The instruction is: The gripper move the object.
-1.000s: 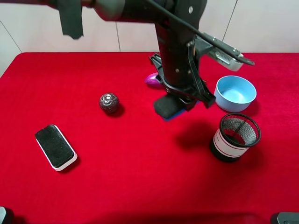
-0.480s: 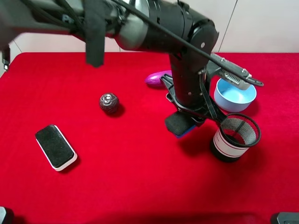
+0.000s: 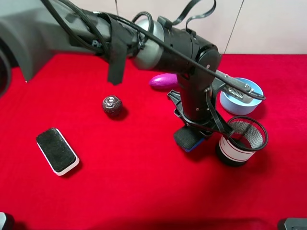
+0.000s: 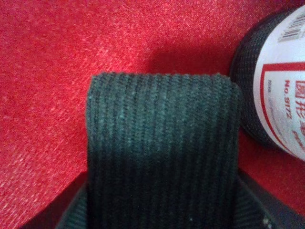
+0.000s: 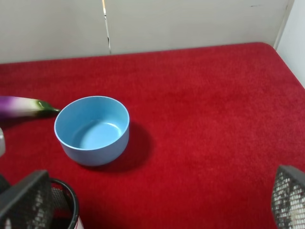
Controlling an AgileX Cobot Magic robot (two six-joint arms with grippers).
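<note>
My left gripper (image 3: 194, 132) reaches across to the right half of the red table and is shut on the small eraser (image 3: 187, 139), black felt on top, blue base below. It holds the eraser low over the cloth, right beside the mesh pen cup (image 3: 241, 141). I cannot tell whether the eraser touches the cloth. In the left wrist view the black felt (image 4: 162, 152) fills the middle, with the cup (image 4: 271, 81) close by. My right gripper (image 5: 152, 205) is open and empty; its mesh-padded fingers (image 5: 24, 195) show at the frame's edges.
A blue bowl (image 3: 244, 98) stands behind the cup and also shows in the right wrist view (image 5: 92, 130). A purple eggplant (image 3: 163, 80) lies behind the arm. A dark ball (image 3: 112, 105) and a larger black eraser with a white base (image 3: 57, 151) lie to the left.
My left gripper has carried the small eraser toward the front and right and lowered it, from near the eggplant to beside the mesh cup. Nothing else has moved.
</note>
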